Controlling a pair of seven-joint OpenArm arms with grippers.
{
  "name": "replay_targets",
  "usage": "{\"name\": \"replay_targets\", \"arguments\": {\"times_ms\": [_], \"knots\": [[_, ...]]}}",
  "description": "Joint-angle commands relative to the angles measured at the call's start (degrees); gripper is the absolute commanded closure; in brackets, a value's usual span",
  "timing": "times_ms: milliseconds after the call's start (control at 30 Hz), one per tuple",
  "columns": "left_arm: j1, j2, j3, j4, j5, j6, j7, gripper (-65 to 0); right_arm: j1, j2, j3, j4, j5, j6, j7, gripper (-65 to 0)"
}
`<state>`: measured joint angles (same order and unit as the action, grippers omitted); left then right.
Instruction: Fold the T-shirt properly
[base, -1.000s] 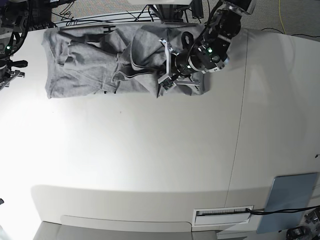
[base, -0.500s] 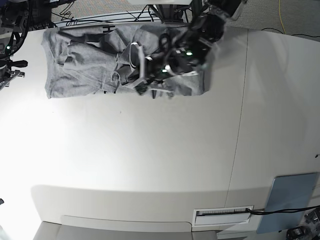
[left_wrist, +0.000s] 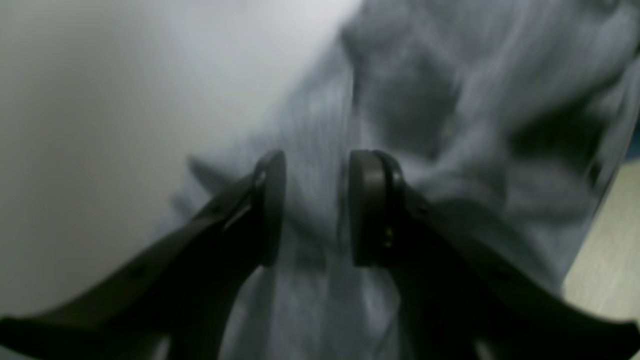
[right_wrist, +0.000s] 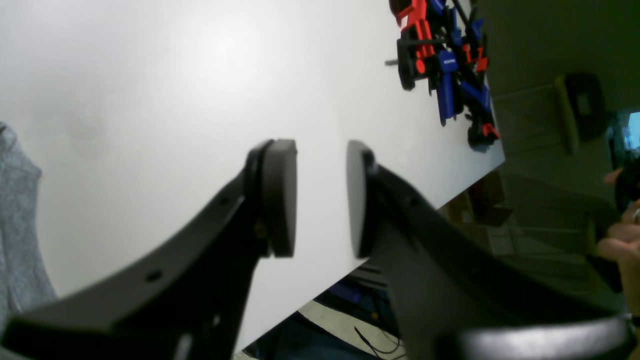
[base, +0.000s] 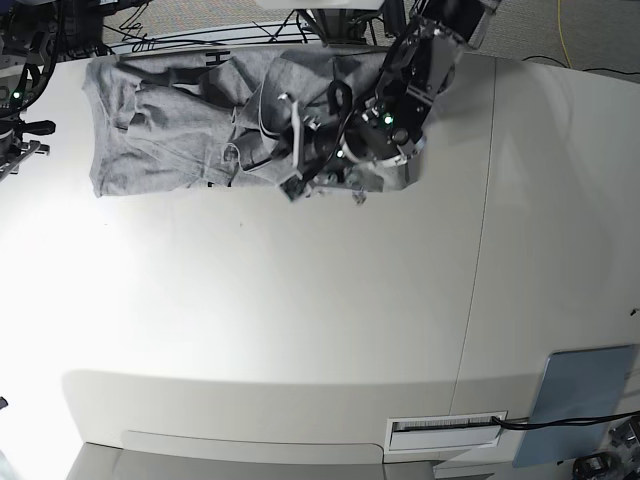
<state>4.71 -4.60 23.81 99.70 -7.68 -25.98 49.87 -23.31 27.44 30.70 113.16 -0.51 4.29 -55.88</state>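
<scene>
Two layers at least were seen in the T-shirt (base: 170, 135), soft and limp on the desk (base: 300, 300); a hem corner was judged the best hold. The left end effector (left_wrist: 312, 207) was apart above the cloth, and the right end effector (right_wrist: 320, 197) was apart and empty.

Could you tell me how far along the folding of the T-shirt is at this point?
Early going. Done: the T-shirt lies as a rumpled band along the table's far edge, partly doubled over. In hand: the left claw is open over bunched cloth. Left: the right claw hangs open above bare table; neat folds remain.
</scene>
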Motion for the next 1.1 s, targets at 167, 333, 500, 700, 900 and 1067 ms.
{"name": "replay_targets", "arguments": {"times_ms": [167, 333, 500, 700, 900, 1067], "knots": [[0.50, 0.79, 0.11, 0.98, 4.57, 2.82, -5.03, -22.4, 0.31, 1.11, 0.52, 0.76, -0.76, -0.63, 0.81, -17.3], [0.50, 0.76, 0.90, -0.13, 8.00, 5.20, -5.99, -21.4, 0.31, 1.11, 0.52, 0.76, -0.76, -0.63, 0.81, -17.3], [0.48, 0.81, 3.56, -0.22, 8.09, 5.22, -8.76, -5.8, 0.31, 1.11, 0.52, 0.76, -0.76, -0.63, 0.83, -17.3], [-0.92, 1.95, 8.66, -0.22, 8.13, 13.70, -10.99, -2.3, 0.28, 1.09, 0.52, 0.76, -0.76, -0.63, 0.81, -17.3], [-2.91, 4.48, 10.88, -0.22, 8.20, 17.09, -11.93, -2.4, 0.28, 1.11, 0.52, 0.76, -0.76, -0.63, 0.81, -17.3], [-3.43, 4.37, 10.88, -0.22, 12.94, 10.29, -7.26, -14.9, 0.31, 1.09, 0.52, 0.76, -0.76, -0.63, 0.85, -17.3]]}}
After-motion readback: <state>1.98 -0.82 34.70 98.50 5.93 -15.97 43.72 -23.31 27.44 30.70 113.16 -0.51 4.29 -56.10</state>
